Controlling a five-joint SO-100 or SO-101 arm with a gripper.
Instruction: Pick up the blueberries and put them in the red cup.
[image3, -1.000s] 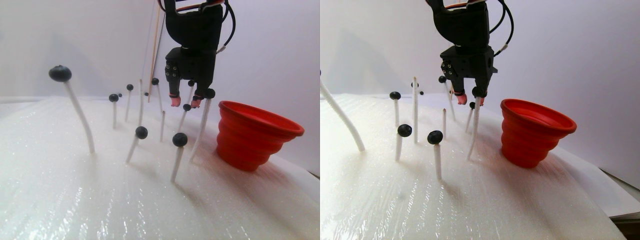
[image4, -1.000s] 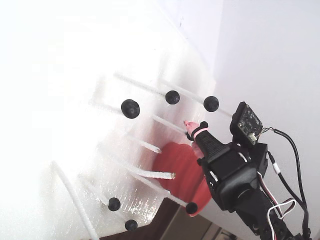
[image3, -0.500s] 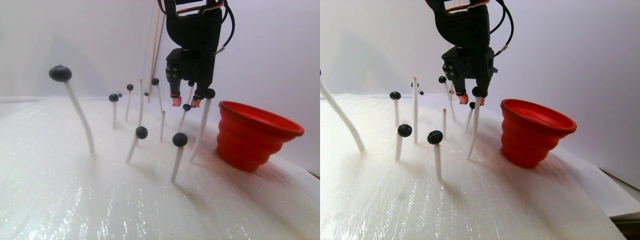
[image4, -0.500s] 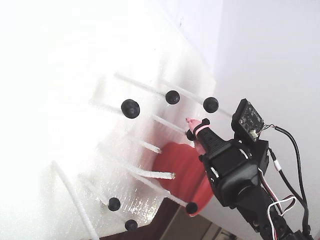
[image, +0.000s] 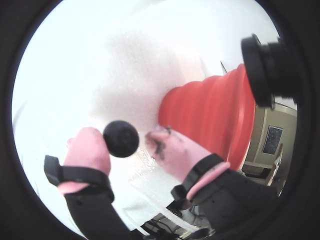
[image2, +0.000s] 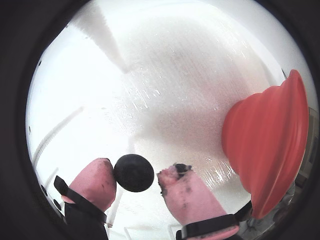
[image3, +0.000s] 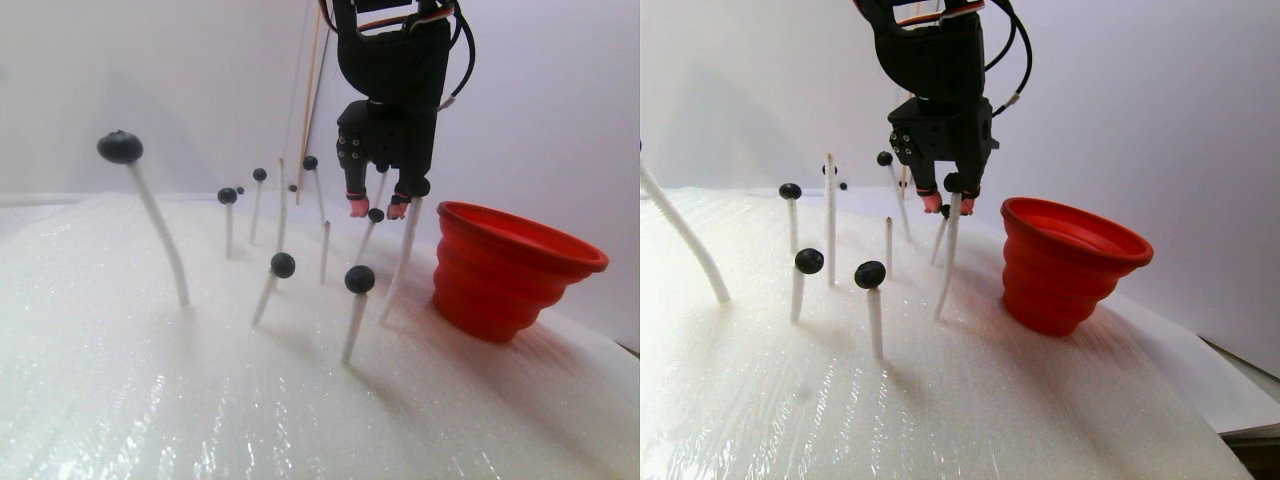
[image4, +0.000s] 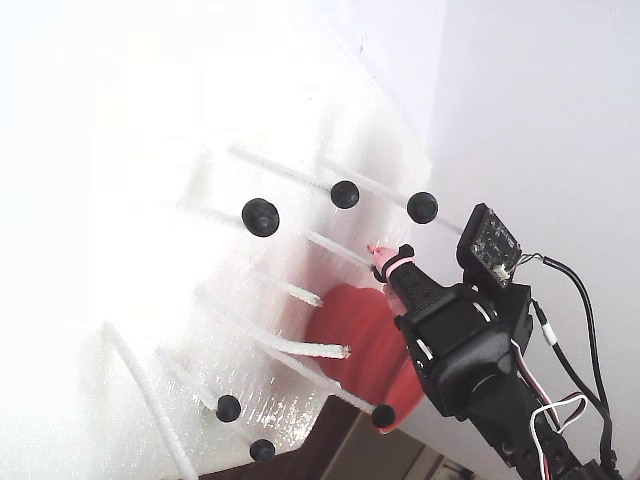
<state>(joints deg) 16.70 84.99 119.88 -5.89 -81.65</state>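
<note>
In both wrist views I see the gripper (image: 129, 145) spread, its 2 pink-tipped fingers (image2: 95, 182) flanking 1 blueberry (image: 121, 138). The left fingertip touches or nearly touches the berry; the right fingertip stands clear of it, so nothing is pinched. I cannot tell whether the berry sits on a rod here.

The red cup (image: 212, 112) lies just to the right of the fingers in both wrist views, narrow ribbed base pointing left. In the stereo pair view it stands upright on the white foam sheet (image3: 150, 400), wide rim up, right of the gripper (image3: 378, 208).

The remaining blueberries (image3: 359, 279) sit atop thin white rods (image3: 352, 328) planted in the foam, spread left of the cup. In the fixed view I count 6 berries (image4: 260, 216).
</note>
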